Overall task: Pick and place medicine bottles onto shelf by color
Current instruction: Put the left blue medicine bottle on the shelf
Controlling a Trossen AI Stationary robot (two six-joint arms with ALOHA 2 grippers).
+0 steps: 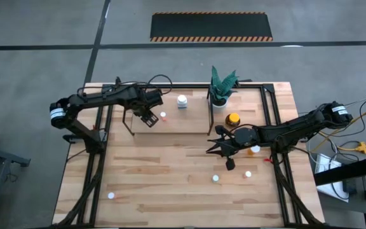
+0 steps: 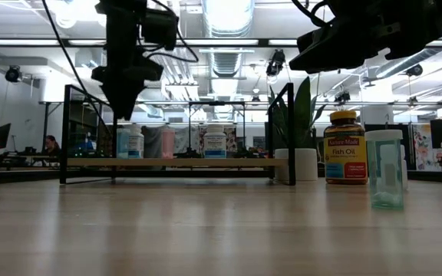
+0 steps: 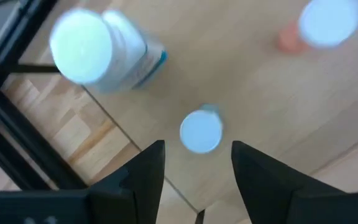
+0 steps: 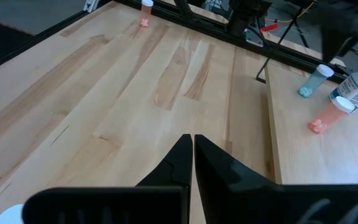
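**Pale-capped bottle stands free between the left claw's fingers**

Wood of the shelf (image 1: 170, 124) carries two bottles in the high view. Over its left part hangs the left gripper (image 1: 149, 118), fingers apart and gripping nothing. The left wrist view looks straight down past those fingers (image 3: 148, 168) onto a small pale-capped bottle (image 3: 201, 130) standing upright just ahead of the gap, its long axis vertical. It touches neither finger, so it looks just set down. Beside it on the shelf stand a bigger white-capped bottle (image 3: 101, 50) with a blue-edged label and a pink bottle (image 3: 319, 28). I judge the coming move to be a straight lift away, since the bottle lies directly below the claw and any sideways drift could tip it.

Further right, past the plant (image 1: 221, 86), stands the amber bottle (image 2: 344, 147); its label reads "Nature Made" and "Fish Oil". A clear bluish bottle (image 2: 386, 169) stands close to the low camera; nothing can be read on it.

The right gripper (image 1: 224, 149) hovers over the table (image 1: 170, 184) with its fingers pressed together, empty. Loose bottles (image 1: 248, 173) lie near it on the table, so the right arm is the nearer one for those.
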